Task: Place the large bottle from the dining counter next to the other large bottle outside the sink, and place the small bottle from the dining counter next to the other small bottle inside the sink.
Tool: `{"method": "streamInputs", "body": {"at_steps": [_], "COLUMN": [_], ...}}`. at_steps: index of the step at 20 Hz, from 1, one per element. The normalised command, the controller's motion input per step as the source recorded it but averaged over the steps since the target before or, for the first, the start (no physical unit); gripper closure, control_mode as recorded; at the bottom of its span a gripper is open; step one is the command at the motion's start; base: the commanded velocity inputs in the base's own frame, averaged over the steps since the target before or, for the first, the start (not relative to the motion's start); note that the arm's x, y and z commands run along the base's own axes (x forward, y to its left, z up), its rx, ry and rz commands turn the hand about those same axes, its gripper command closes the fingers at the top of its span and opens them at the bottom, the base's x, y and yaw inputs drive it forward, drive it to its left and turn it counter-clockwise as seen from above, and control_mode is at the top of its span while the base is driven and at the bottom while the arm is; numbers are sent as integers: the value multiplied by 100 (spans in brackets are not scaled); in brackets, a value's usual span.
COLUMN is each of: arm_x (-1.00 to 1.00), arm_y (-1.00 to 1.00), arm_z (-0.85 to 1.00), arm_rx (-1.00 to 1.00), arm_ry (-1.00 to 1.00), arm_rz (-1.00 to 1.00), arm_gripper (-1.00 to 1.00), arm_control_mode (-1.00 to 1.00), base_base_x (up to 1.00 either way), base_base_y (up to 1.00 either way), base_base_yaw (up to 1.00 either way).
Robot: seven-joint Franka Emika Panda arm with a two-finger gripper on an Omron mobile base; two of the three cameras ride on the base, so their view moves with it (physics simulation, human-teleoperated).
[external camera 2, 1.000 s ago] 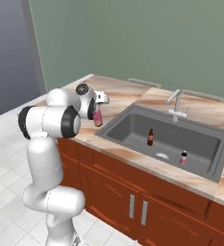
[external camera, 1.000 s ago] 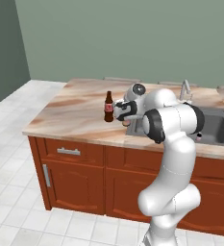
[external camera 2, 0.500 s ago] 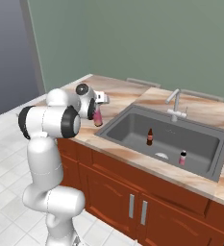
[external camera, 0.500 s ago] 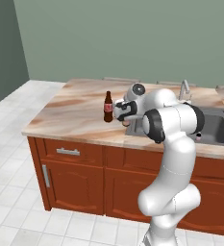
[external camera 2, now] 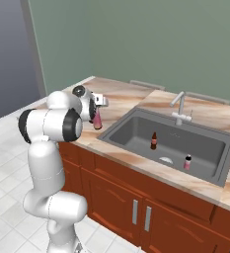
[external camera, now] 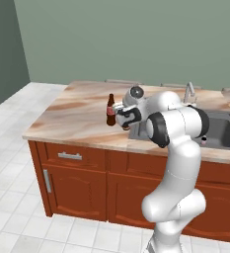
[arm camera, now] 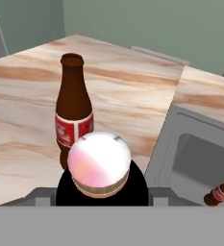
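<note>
The large gradient bottle (external camera 2: 97, 120) hangs pink below my gripper (external camera 2: 95, 111), which is shut on it just over the counter at the sink's left rim. In the hand view its rounded white-pink end (arm camera: 99, 163) sits close up, directly in front of the other large bottle (arm camera: 74, 108), a tall dark brown one with a red label. That brown bottle (external camera: 110, 110) stands upright on the counter just left of my gripper (external camera: 125, 117). The grey sink (external camera 2: 136, 118) holds a short brown bottle (external camera 2: 154, 141) with a red label, also seen low right (arm camera: 221, 192).
A small pink bottle with a dark cap (external camera 2: 187, 162) stands in the basin near its front right. The curved silver faucet (external camera 2: 178, 102) rises behind the sink. The marbled counter (external camera: 67, 116) stretches left of the brown bottle, and its front edge drops to wood cabinets (external camera: 72, 183).
</note>
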Motion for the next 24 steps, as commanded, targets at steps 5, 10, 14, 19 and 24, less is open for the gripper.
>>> {"method": "streamInputs", "body": {"at_steps": [5, 10, 14, 19, 24], "arm_x": [0, 0, 0, 0, 2], "arm_y": [26, 21, 12, 2, 0], "arm_z": [0, -1, -5, -4, -3], "arm_rx": [0, 0, 0, 0, 0], "arm_ry": [0, 0, 0, 0, 0], "arm_rz": [-4, -3, -4, -4, -4], "arm_gripper": [100, 100, 100, 100, 100], "arm_control_mode": [-100, -100, -100, -100, -100], "base_base_x": [0, 0, 0, 0, 0], "base_base_y": [0, 0, 0, 0, 0], "base_base_yaw": [0, 0, 0, 0, 0]}}
